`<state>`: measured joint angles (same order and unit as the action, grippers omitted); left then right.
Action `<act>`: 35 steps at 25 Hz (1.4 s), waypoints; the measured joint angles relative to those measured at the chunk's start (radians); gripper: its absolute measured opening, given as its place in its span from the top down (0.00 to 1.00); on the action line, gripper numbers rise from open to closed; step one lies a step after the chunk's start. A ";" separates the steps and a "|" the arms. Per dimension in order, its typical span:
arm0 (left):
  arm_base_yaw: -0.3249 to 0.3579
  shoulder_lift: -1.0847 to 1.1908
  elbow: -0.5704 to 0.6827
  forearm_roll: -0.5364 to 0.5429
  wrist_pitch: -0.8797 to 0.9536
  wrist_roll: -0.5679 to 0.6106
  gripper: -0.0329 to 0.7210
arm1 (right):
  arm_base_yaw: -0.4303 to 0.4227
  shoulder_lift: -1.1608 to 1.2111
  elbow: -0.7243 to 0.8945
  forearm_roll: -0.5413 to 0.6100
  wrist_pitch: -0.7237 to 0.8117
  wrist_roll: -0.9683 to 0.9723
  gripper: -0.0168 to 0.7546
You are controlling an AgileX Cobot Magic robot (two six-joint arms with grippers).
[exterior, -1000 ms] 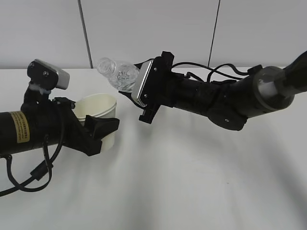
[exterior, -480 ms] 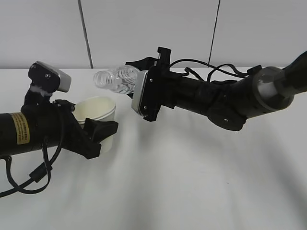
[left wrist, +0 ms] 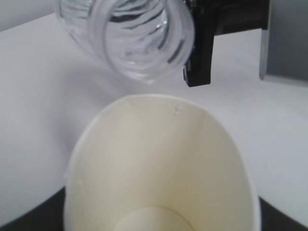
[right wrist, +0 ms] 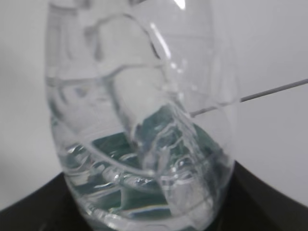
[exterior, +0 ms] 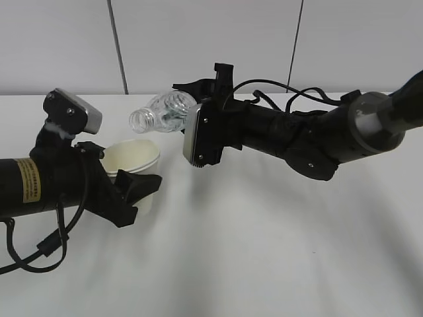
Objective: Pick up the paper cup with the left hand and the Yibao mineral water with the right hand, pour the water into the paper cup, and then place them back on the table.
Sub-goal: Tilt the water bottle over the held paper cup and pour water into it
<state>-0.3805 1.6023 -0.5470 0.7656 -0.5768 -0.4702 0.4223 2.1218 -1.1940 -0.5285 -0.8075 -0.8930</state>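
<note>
My left gripper is shut on the cream paper cup and holds it upright just above the white table. The cup's open mouth fills the left wrist view. My right gripper is shut on the clear Yibao mineral water bottle, tipped over so its open mouth points left and down, above the cup's rim. The bottle's mouth shows close above the cup in the left wrist view. In the right wrist view the bottle fills the frame, its green label showing through.
A grey panelled wall stands behind the table. The right arm's grey joint and its cables reach across from the right. The left arm's camera block sits above its body.
The right gripper has rolled the bottle over, so its mouth has dropped from pointing up-left to down-left over the cup. The left gripper has lowered the cup slightly.
</note>
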 joint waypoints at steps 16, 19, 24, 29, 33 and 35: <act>0.000 0.000 0.000 0.026 0.016 0.000 0.43 | 0.000 0.000 0.000 0.002 -0.014 -0.140 0.38; 0.000 0.000 0.000 0.027 0.016 0.000 0.43 | 0.000 0.000 0.000 0.002 -0.033 -0.153 0.38; 0.000 0.000 0.000 0.037 0.034 0.000 0.43 | 0.000 0.000 0.000 0.010 -0.039 -0.187 0.38; 0.000 0.000 0.000 0.042 0.038 0.000 0.43 | 0.000 0.000 0.000 0.012 -0.039 -0.226 0.38; 0.000 0.000 0.000 0.044 0.038 0.000 0.43 | 0.000 0.000 0.000 0.014 -0.039 -0.236 0.38; 0.000 0.000 0.000 0.048 0.038 0.000 0.43 | 0.000 0.000 0.000 0.014 -0.039 -0.246 0.38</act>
<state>-0.3805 1.6023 -0.5470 0.8139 -0.5386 -0.4702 0.4223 2.1218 -1.1940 -0.5145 -0.8463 -1.1391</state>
